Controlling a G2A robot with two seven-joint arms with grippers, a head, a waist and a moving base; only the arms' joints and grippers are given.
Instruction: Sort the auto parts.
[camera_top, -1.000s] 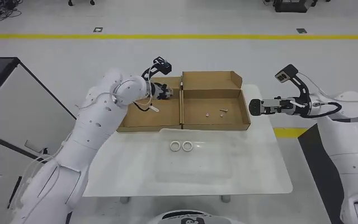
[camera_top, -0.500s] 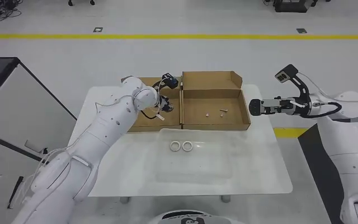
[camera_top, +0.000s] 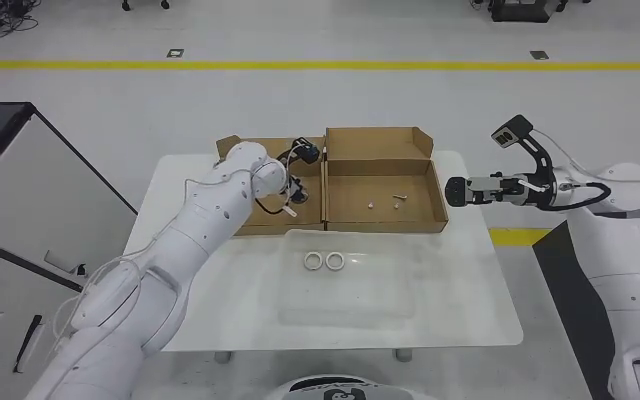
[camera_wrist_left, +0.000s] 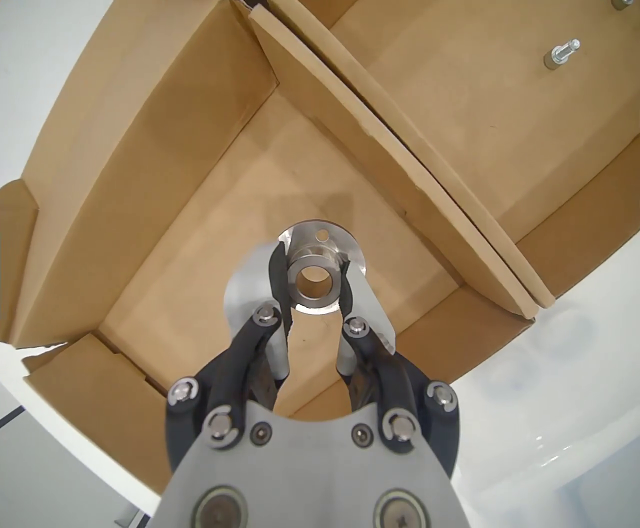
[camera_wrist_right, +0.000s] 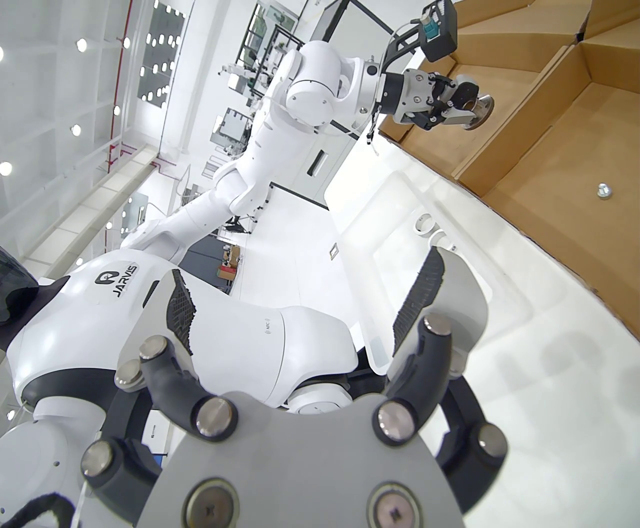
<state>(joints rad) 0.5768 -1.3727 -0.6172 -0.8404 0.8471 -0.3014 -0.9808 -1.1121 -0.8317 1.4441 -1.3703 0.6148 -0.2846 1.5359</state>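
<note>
White table (camera_top: 450, 300) on a pale workshop floor with a yellow line painted behind it, bearing two open cardboard boxes side by side along the far edge and a shallow clear tray (camera_top: 350, 300) in front of them. Above the floor of the left box (camera_wrist_left: 165, 165), close to the wall shared with the right box (camera_top: 385, 210), the left gripper (camera_wrist_left: 312, 287), fingers clamped on the neck of a flanged metal bushing (camera_wrist_left: 325, 239), bore turned toward the wrist camera and flange pointing down at the cardboard. Grip taken on the narrow collar rather than the wide disc, probably for a snug fit between the pads and a flange free to land flat. Part apparently hanging clear of the box floor, judging by the soft shadow beneath it, so seemingly about to be set down rather than already placed. Loose in the right box, small bolts (camera_top: 397, 196), a little apart from one another, hinting at one box per kind of part. Near the tray's far edge, two white rings (camera_top: 313, 261) lying flat side by side, nearly touching, likely next for sorting. Just outside the right box's outer wall, the right gripper (camera_wrist_right: 305, 285), fingers spread wide with nothing between them, seemingly parked out of the way during the other arm's work.
</note>
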